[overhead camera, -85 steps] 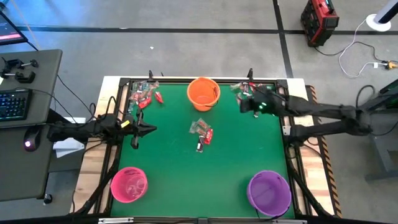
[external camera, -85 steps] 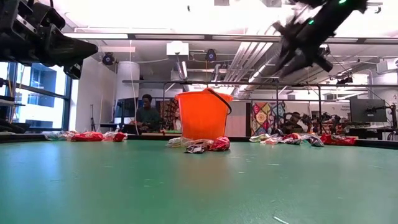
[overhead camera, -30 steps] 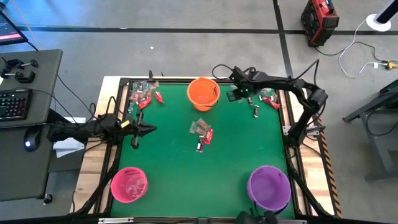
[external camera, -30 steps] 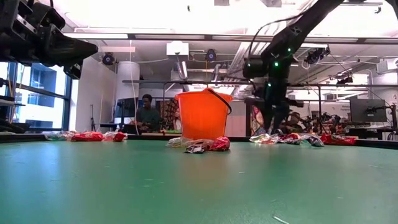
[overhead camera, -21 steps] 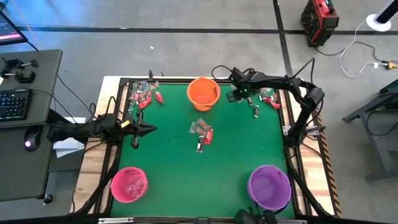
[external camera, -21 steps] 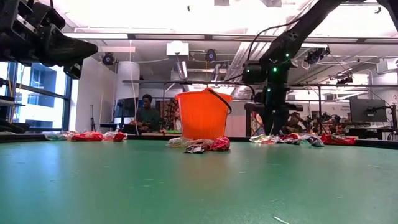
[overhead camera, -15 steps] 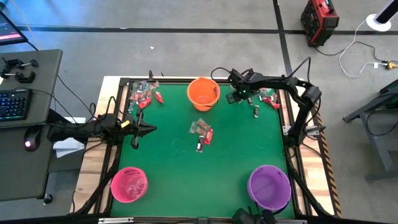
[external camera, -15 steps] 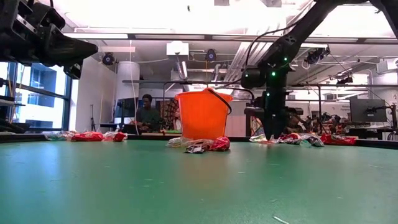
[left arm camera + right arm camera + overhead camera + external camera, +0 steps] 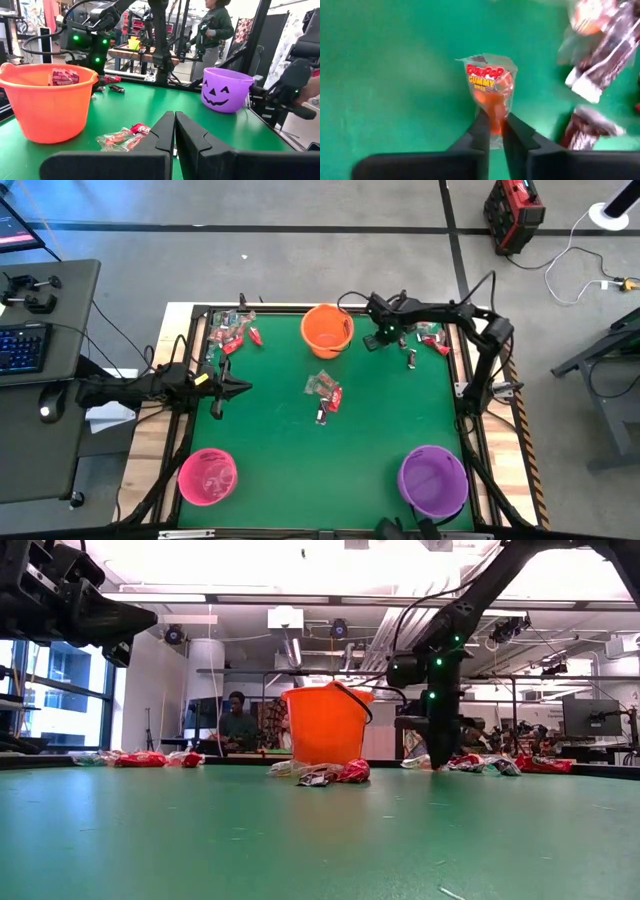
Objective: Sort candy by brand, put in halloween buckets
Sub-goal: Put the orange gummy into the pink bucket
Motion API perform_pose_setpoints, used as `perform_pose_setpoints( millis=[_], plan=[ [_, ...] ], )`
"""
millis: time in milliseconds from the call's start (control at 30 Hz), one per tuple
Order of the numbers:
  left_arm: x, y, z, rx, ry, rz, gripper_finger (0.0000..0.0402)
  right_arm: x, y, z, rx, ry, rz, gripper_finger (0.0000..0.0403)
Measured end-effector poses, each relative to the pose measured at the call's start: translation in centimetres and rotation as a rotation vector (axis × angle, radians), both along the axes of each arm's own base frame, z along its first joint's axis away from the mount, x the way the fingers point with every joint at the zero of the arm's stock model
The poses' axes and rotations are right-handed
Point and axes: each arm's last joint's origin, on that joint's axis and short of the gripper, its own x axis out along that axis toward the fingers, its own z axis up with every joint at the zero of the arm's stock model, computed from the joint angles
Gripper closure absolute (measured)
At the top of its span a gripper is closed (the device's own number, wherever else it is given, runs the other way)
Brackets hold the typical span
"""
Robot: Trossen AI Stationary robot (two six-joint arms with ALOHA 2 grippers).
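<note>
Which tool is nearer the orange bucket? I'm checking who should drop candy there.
Right. The right tool is shut on a gummy candy just beside the orange bucket, toward the table's right side. The left tool waits farther off, near the left edge.

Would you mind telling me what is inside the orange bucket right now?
One red-wrapped candy shows inside the orange bucket, resting against its inner wall. The bucket's floor is hidden by its near wall in the left wrist view.

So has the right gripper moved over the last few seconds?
Yes. In the high view the right gripper has swung in toward the orange bucket and come down to the table's far edge, now shut on a gummy candy.
</note>
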Motion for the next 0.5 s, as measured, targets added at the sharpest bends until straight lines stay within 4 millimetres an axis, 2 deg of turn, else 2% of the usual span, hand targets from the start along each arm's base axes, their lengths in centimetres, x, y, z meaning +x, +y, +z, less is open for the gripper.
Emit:
perform_pose_setpoints(
  millis=[133,267,400,500],
  plan=[
    [0.0,0.0,0.0,0.000,0.000,0.000,0.0398,0.0,1.9,1.5,0.025,0.026,0.070,0.0396],
    [0.0,0.0,0.0,0.000,0.000,-0.001,0.0398,0.1,4.4,5.4,-0.039,-0.059,0.136,0.0399],
    [0.0,0.0,0.0,0.000,0.000,-0.001,0.0398,-0.1,7.7,10.2,-0.082,-0.267,0.236,0.0401],
    [0.0,0.0,0.0,0.000,0.000,0.000,0.0398,0.2,10.7,13.6,-0.089,-0.510,0.353,0.0402]
  ],
)
